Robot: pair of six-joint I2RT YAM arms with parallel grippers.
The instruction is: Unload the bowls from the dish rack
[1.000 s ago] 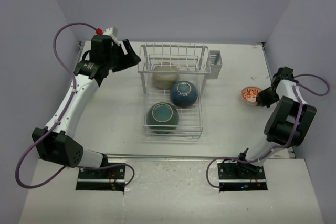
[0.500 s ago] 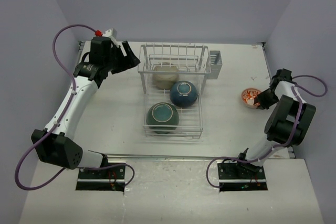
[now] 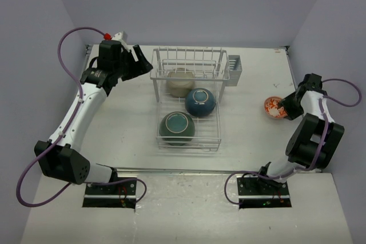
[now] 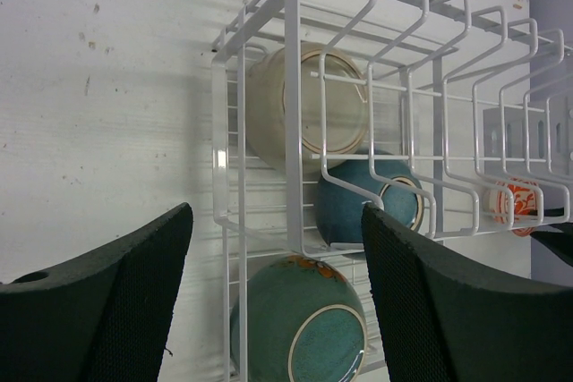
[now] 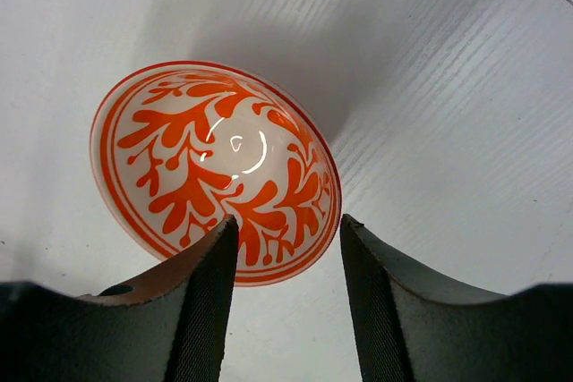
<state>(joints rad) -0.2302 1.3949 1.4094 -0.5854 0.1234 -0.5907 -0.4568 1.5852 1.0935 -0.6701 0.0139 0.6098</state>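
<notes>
The white wire dish rack stands mid-table. It holds a beige bowl, a dark blue bowl and a dark teal bowl. The left wrist view shows the rack and the beige, blue and teal bowls. The white bowl with the orange pattern sits on the table at the right. My right gripper is open, its jaws at that bowl's near rim. My left gripper is open and empty by the rack's far left corner.
A small grey caddy hangs on the rack's right side. Lilac walls close in the table at the left, the back and the right. The right wall is close behind my right arm.
My right arm has shifted slightly to the right, with the patterned bowl staying on the table. My left arm has barely moved.
</notes>
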